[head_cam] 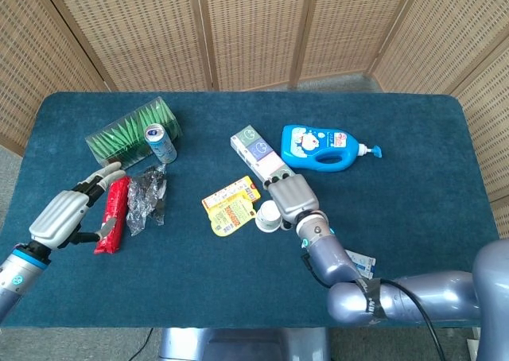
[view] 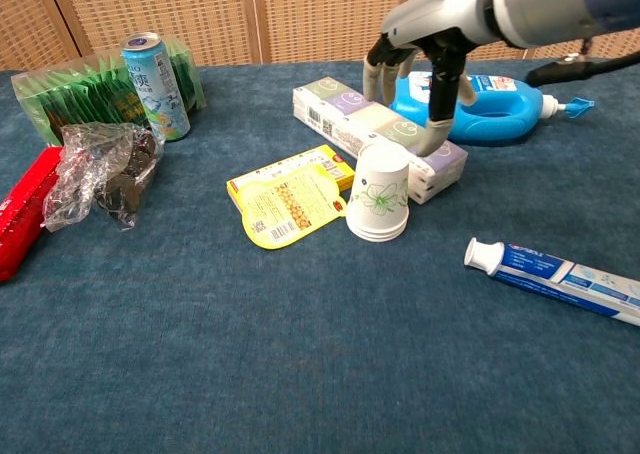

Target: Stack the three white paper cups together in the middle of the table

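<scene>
One cup stack [view: 379,199], one can [view: 155,72], one bottle [view: 490,99].

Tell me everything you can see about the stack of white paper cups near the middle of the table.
The stack of paper cups stands upside down on the blue cloth, its closed base on top, nested rims showing as thin rings at the bottom. The outer cup looks like white paper with a green leafy print. It stands upright beside the yellow packet and just in front of the long box. Nothing holds it; the right hand hangs above and to its right, apart from it.
</scene>
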